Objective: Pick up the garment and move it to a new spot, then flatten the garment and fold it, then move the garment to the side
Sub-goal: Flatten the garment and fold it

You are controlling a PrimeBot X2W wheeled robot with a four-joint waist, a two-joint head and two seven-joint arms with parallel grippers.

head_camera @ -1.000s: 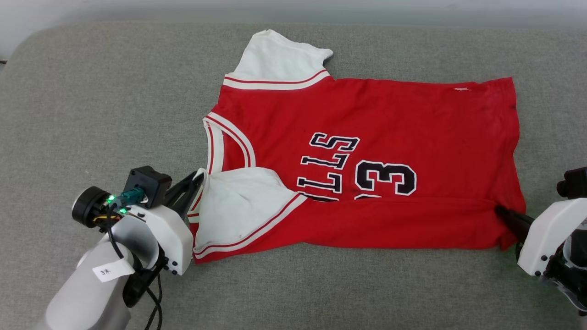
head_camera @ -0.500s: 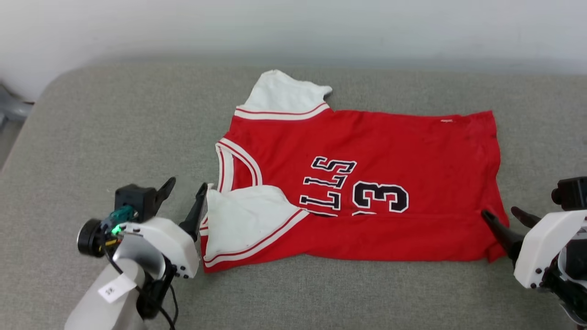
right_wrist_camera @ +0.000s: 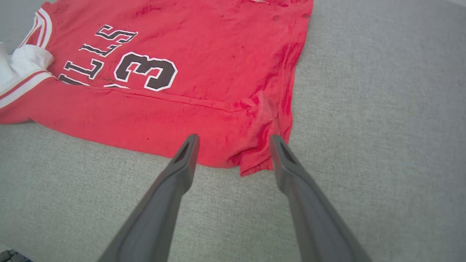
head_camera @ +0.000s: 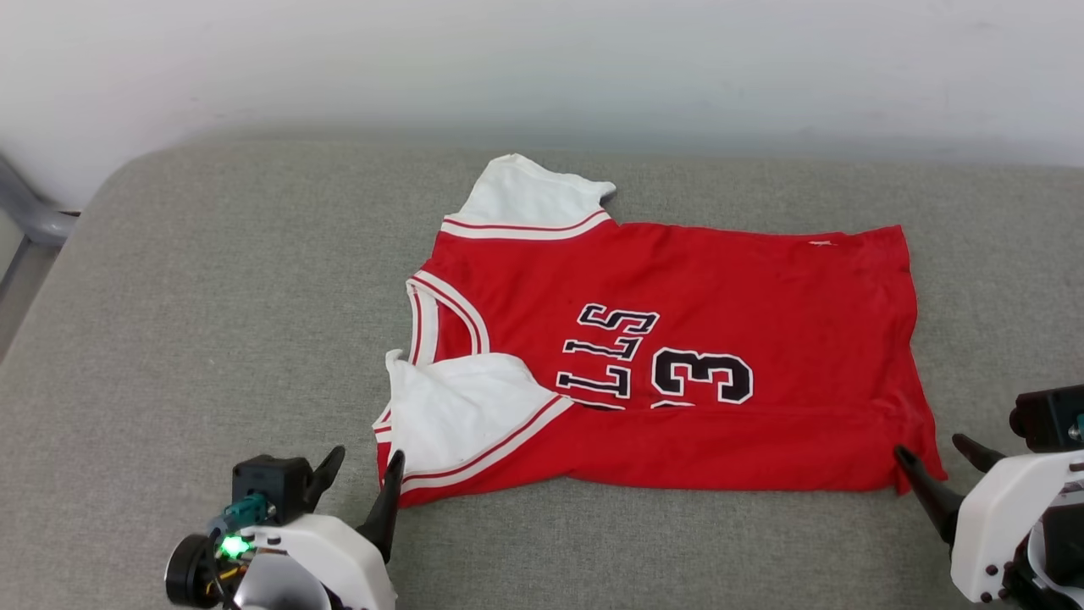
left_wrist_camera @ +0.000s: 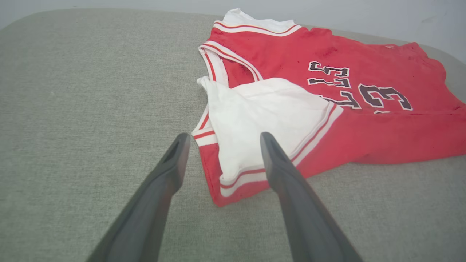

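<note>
The left claw stands spread wide with nothing between its two dark fingers, its tips just at the near left corner of the shirt; whether the inner finger touches the cloth cannot be told. In the left wrist view that corner lies right ahead of the tips, where a white sleeve with red and white striped trim is folded in over the red body. The right claw is spread wide and empty too, and its tips frame the near right corner of the shirt, where the hem is bunched and rumpled. The shirt lies sideways and mostly flat on a grey cloth cushion, collar towards the robot's left and hem towards its right, near the middle of the cushion and a little to the right. Its body is red, with a striped neck opening and a second white sleeve sticking out on the far side. The near long edge is folded up over the front as a red strip, and its crease cuts across the black, white-edged lettering, so that only "LLS" and a large "3" can be read. Behind the cushion rises a pale wall.
</note>
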